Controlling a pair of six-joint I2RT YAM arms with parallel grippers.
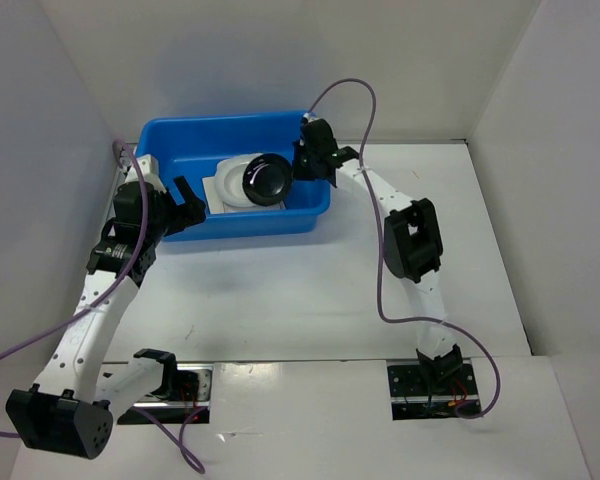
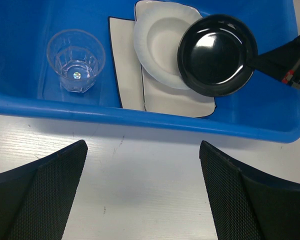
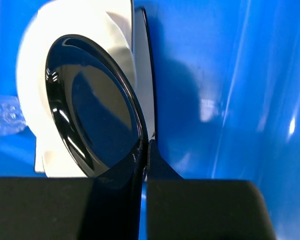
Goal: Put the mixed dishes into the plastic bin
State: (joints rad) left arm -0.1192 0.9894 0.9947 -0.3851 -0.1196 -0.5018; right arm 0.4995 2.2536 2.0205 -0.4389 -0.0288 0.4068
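Observation:
The blue plastic bin [image 1: 280,222] stands at the back of the table. In it are the clear cup [image 2: 76,60], upright at the left, and a stack: the square white plate with dark rim [image 2: 125,65], the pale plate [image 2: 175,97] on it, and the white bowl [image 2: 157,45] on top. My right gripper [image 1: 298,172] is shut on the rim of the black saucer [image 2: 216,54] and holds it over the bowl, inside the bin; the right wrist view shows the saucer [image 3: 90,105] edge-on between the jaws. My left gripper [image 2: 142,165] is open and empty over the table, just in front of the bin's near wall.
White walls close in the table on the left, back and right. The bin's near wall [image 2: 140,117] lies right ahead of my left fingers [image 2: 45,185]. My right arm [image 1: 410,235] reaches over the bin's right end.

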